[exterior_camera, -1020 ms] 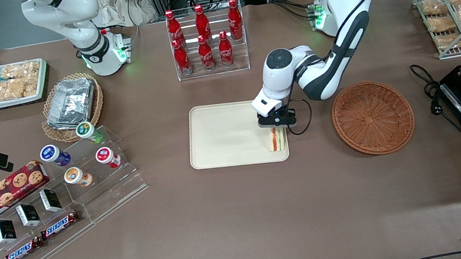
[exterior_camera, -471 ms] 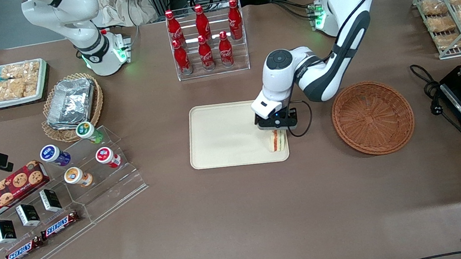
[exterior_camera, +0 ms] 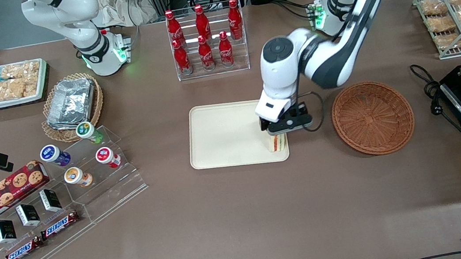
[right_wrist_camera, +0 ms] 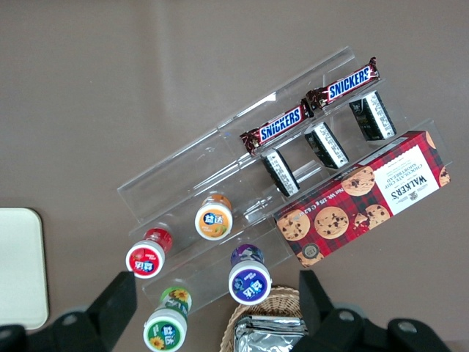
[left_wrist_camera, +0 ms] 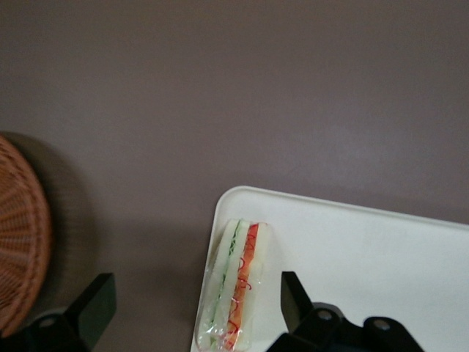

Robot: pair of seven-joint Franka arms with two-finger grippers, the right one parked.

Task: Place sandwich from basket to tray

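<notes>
Broadly, the brown-covered table (exterior_camera: 242, 217) carries everything. On it the flat rectangular cream-beige tray with rounded corners (exterior_camera: 222, 135) lies near the middle, and the round reddish-brown woven wicker basket (exterior_camera: 373, 117) sits beside it toward the working arm's end, the two apart with bare table between them; nothing shows inside the basket. The white left arm (exterior_camera: 318, 55) reaches down over the tray's corner nearest the basket and the front camera. Its black two-finger gripper (left_wrist_camera: 190, 308) hangs above that corner, jaws spread wide with nothing between the fingers (left_wrist_camera: 292, 297); they stay well above the sandwich without touching it. The small wrapped triangular sandwich of pale bread with green and orange-red filling layers (left_wrist_camera: 234, 282) lies on the tray, close against the rim at that corner; it looks to rest on its side, though the gripper hides part of it in the front view.
</notes>
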